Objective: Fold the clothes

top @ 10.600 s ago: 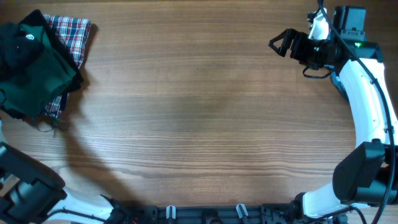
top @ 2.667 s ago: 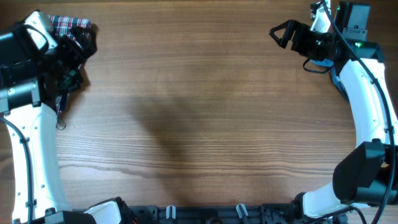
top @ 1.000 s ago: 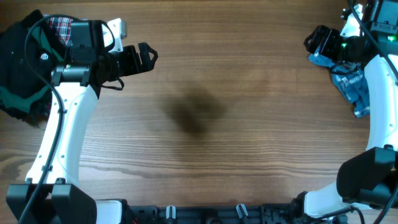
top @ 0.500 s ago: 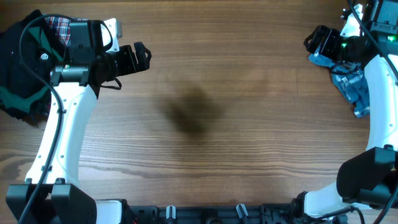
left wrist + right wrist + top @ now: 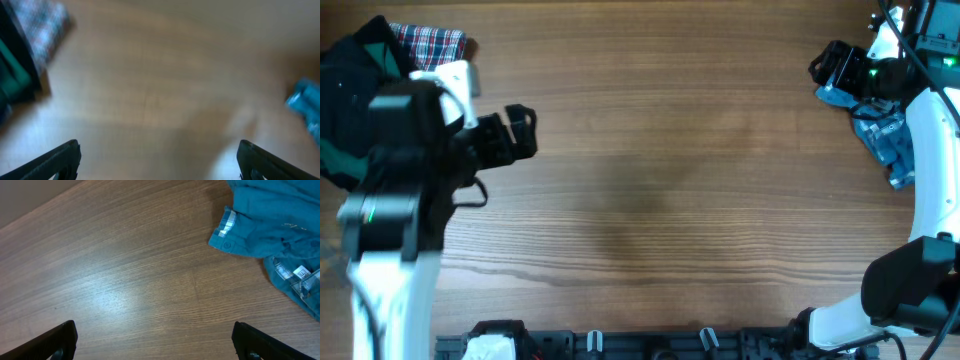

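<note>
Both my grippers are spread wide, nothing in either. Left gripper (image 5: 523,133) hangs over bare table (image 5: 660,200) at left. Right gripper (image 5: 817,68) sits upper right. The dark clothes heap (image 5: 345,100) is bunched in the upper left corner, with a plaid piece (image 5: 432,44) poking out behind. The blue garment (image 5: 882,135) is crumpled at the right edge. Nothing's spread yet, I reckon. Plan: pinch one layer at the heap's near edge, drag it to the open middle, flatten before folding. Left wrist view is blurred, so I'd trust overhead.

A crumpled blue garment (image 5: 280,225), checked lining and a white label showing, lies upper right on the wooden table (image 5: 115,280), with the right gripper (image 5: 155,342) spread wide and empty.
</note>
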Robot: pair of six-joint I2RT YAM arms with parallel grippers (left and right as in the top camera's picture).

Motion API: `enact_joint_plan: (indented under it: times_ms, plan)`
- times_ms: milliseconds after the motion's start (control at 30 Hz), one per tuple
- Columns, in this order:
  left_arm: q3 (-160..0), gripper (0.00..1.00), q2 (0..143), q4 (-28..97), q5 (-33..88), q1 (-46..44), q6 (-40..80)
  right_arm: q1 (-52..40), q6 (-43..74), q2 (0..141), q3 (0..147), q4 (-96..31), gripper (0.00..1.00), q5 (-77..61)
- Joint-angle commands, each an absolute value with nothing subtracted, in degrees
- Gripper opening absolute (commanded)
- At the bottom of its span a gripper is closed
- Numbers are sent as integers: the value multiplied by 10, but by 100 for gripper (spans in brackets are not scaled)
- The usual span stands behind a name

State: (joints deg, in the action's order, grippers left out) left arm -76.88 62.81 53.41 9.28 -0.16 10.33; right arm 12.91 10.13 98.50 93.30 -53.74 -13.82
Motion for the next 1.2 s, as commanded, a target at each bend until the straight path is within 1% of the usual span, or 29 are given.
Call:
enact_joint_plan:
  times_ms: [0,100,200,267,400,600,667,767,1067,1167]
  plan:
    - [-744,100,538,470,83,11,100,130,91,994,948,-536,100,-129]
    - [-693,100,479,408,83,15,100,130,91,994,948,-536,100,-129]
    - [-599,100,411,296,103,25,100,130,91,994,948,-536,100,-129]
    - [-514,100,364,190,135,41,100,130,91,994,948,-536,100,-129]
    - [-376,100,298,37,165,54,99,130,91,994,948,-536,100,-129]
    - [-205,100,201,-78,165,54,80,130,91,994,948,-536,100,-129]
    - [-160,100,175,-105,165,54,61,130,91,994,948,-536,100,-129]
    - [-117,100,139,-114,165,53,62,130,91,994,948,-536,100,-129]
    - [-64,100,64,-70,159,25,65,130,91,994,948,-536,100,-129]
    - [-50,100,46,-65,139,16,102,130,91,994,948,-536,100,-129]
